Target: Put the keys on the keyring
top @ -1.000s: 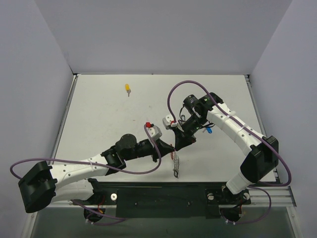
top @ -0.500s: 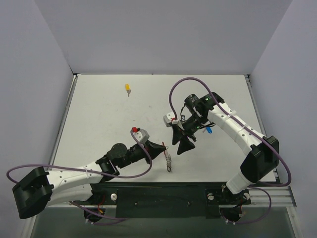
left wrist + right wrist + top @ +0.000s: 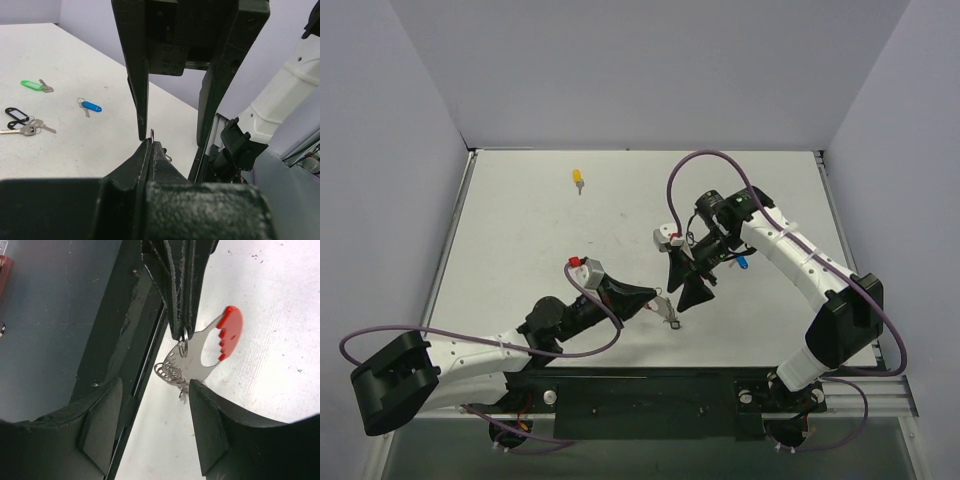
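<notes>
Your left claw (image 3: 181,330) is pinching the keyring (image 3: 194,356) by one loop; your right claw (image 3: 171,138) is gaping beside it. Any bump is risking a slip.

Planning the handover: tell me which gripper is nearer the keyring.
Left. The left gripper is clamped on the keyring; the right gripper is open, fingers either side of it, not gripping.

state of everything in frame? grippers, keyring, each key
left gripper: shut on the keyring's small ring
right gripper: open, holding nothing
keyring: hanging from the left gripper, red key on it
blue key: lying loose, off the ring
green key: lying loose
black key: lying loose
yellow key: lying loose, far side, alone
</notes>
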`<state>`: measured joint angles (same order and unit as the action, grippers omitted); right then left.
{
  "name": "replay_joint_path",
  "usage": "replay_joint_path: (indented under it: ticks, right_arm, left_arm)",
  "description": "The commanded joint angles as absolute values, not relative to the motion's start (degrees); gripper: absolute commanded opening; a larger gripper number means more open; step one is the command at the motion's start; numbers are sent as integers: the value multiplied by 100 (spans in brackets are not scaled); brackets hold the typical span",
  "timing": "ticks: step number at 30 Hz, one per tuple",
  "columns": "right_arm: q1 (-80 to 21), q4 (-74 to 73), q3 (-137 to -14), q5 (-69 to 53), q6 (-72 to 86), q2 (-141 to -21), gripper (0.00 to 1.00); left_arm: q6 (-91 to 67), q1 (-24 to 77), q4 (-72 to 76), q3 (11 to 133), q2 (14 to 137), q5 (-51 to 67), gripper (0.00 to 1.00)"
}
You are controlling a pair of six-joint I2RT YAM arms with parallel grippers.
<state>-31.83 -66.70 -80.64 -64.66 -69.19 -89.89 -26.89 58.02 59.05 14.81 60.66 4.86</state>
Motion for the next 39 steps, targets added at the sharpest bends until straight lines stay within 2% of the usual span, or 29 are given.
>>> replay_joint_path:
  ticks: [1,5,18,30,37,39]
  right_arm:
    - [-3032,-6926,-8086,-6855,-6952,-8868,51]
    - [-3041,-6935,-8103,-6952,-6917,-8877,49]
    - [-3050,-6724,-8095,-6926,-6609,-8938,33]
    - [-3146,-6557,-8033,-6926,-6451,-8974,30]
    - [-3190,-6539,-8033,-6917,-6442,-8991,21]
    - [-3182,-6539,-8033,-6908,-6442,-8991,15]
  left_arm:
    - [-2927,5783,6829,1520,6205,633,0]
    - [-2962,5792,6917,1608,6381,703,0]
    - [-3059,5810,7084,1802,6741,923,0]
    - [-3103,5880,7295,1934,6961,932,0]
    - [-3085,5880,7286,1899,6917,844,0]
    - [-3067,5889,7260,1898,6917,835,0]
